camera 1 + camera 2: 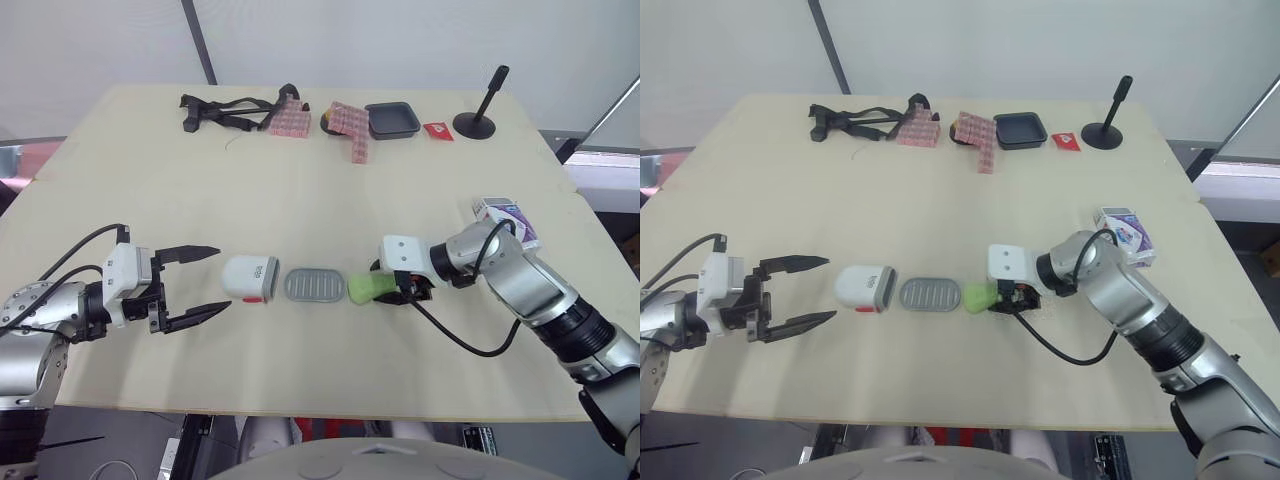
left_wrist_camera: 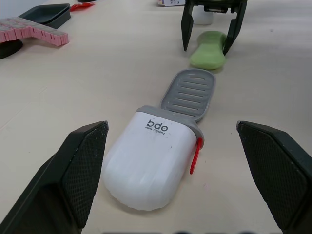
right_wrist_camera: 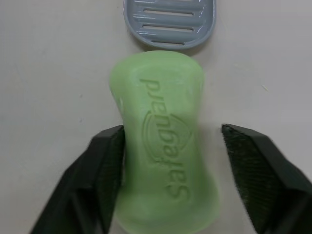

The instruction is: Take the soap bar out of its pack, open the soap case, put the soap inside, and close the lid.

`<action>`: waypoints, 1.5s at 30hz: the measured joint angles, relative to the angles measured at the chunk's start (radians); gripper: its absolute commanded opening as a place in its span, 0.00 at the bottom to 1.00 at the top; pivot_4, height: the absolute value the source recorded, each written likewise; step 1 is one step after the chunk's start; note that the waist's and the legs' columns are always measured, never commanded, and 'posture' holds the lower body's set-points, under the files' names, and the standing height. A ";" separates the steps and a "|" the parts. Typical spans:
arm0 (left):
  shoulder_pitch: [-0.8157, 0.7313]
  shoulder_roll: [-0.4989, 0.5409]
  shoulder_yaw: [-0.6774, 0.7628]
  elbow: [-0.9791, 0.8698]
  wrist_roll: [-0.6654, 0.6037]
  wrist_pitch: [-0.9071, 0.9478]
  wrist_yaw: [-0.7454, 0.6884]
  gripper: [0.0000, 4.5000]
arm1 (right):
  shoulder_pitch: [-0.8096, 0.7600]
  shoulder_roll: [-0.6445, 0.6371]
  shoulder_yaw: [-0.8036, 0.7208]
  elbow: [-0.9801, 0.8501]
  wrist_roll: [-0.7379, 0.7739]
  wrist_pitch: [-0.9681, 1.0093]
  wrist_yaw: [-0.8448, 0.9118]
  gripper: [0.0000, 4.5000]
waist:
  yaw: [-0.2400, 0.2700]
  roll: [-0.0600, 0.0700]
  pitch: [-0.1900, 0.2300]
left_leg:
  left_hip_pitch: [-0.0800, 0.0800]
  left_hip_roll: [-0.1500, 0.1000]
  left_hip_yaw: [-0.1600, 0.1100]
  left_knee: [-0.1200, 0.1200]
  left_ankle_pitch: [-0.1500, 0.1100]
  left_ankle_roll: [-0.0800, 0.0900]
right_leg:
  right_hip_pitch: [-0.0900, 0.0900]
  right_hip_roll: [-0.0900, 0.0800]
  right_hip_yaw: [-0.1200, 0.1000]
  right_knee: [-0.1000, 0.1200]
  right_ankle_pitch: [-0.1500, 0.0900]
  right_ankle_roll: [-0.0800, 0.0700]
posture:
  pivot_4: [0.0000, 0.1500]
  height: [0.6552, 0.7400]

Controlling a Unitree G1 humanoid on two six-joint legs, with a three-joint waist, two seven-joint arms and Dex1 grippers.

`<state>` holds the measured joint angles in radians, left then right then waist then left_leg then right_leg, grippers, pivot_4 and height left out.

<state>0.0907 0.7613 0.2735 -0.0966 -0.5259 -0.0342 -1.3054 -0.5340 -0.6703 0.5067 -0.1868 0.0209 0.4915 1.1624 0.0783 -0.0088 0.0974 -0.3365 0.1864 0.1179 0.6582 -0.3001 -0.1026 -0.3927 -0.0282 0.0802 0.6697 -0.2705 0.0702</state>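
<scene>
- The counter (image 1: 300,190) carries everything. The working things lie in one row along its near edge, and spare items sit well apart along the far edge.
- My right end effector (image 3: 170,130) is low over the near edge, right of middle. Its jaws are parted and stand astride the soap. One finger (image 3: 109,161) touches the bar's side, and the other has a clear gap to it, so I have no grip on it yet.
- My left end effector (image 1: 215,278) hangs near the near-left corner, spread wide and holding nothing. It points along the row at the closed end of the soap case.
- The soap case is open. Its white cover (image 1: 249,277) lies on its side, and the grey tray (image 1: 314,284) is slid out of it toward my right arm.
- The soap (image 1: 365,288) is out of its wrapping and flat on the counter, just beside the tray's free end. I cannot tell if they touch.
- The pack (image 1: 508,220) sits by the right edge, behind my right arm.
- What matters next, I judge, is that the bar's long axis runs in line with the tray and cover. The tray lies straight ahead of my right fingers, so my right arm is much the nearer. I would pinch the bar across its narrow waist and carry it leftward onto the ribs, with my left ready to brace the cover.
</scene>
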 measured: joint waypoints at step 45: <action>-0.053 0.006 -0.021 0.039 0.029 0.004 -0.009 1.00 | -0.223 0.324 0.200 -0.004 -0.004 0.367 -0.176 0.38 | -0.001 0.000 0.000 | 0.002 0.001 0.000 0.000 0.002 -0.003 | -0.002 0.000 -0.003 0.003 0.000 0.000 | 1.00 1.00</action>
<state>0.0378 0.7672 0.2527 -0.0572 -0.4972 -0.0300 -1.3144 -0.7567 -0.3464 0.7072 -0.1905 0.0166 0.8585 0.9866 0.0770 -0.0093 0.0972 -0.3343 0.1869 0.1184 0.6579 -0.2985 -0.1052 -0.3946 -0.0277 0.0776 0.6729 -0.2705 0.0701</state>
